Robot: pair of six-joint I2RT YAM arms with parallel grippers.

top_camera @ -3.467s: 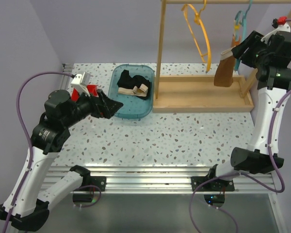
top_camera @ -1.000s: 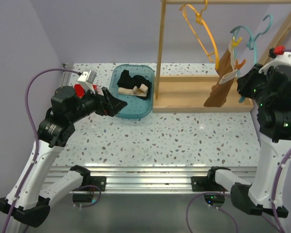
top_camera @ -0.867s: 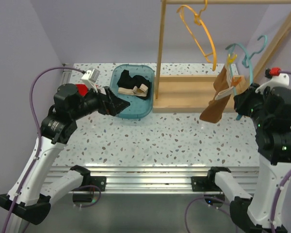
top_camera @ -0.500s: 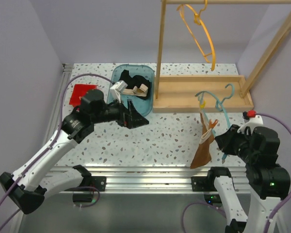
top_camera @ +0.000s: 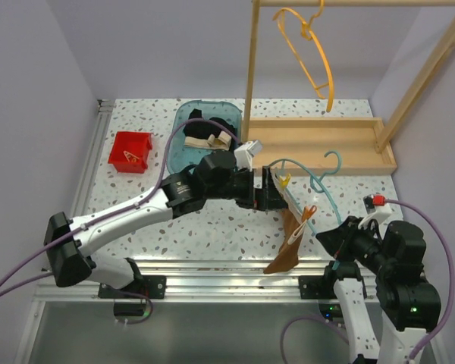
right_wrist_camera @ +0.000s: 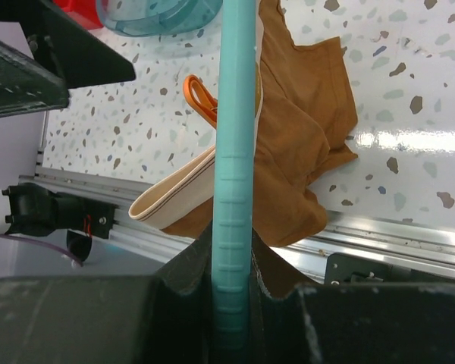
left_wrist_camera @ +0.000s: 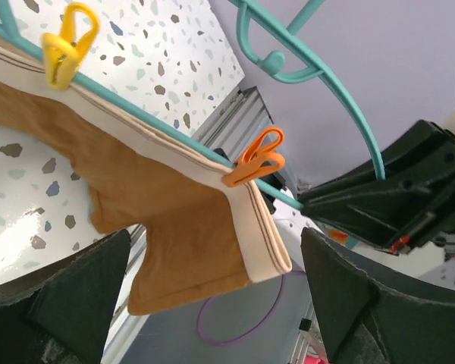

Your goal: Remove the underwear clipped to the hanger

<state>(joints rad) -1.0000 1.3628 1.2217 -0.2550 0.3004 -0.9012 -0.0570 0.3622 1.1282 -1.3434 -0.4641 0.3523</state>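
Note:
My right gripper point(top_camera: 330, 241) point(right_wrist_camera: 233, 258) is shut on the bar of a teal hanger point(top_camera: 321, 188) point(right_wrist_camera: 235, 114), holding it low over the table's front edge. A rust-brown underwear point(top_camera: 287, 254) point(left_wrist_camera: 174, 235) with a beige waistband hangs from it by a yellow clip point(top_camera: 285, 180) point(left_wrist_camera: 67, 42) and an orange clip point(top_camera: 307, 214) point(left_wrist_camera: 256, 158). My left gripper point(top_camera: 277, 191) point(left_wrist_camera: 216, 288) is open, its fingers on either side of the cloth's waistband without touching it. A black underwear point(top_camera: 205, 135) lies in the teal bin point(top_camera: 178, 148).
A red bin point(top_camera: 131, 152) sits at the left. The wooden rack point(top_camera: 318, 140) stands at the back right with an orange hanger point(top_camera: 311, 45) on its rail. The metal frame rail point(top_camera: 227, 269) runs along the table's front edge under the hanging cloth.
The right arm has carried the hanger and brown underwear from the rack down to the table's front. The left arm has swung from beside the bin across to the hanger, staying open.

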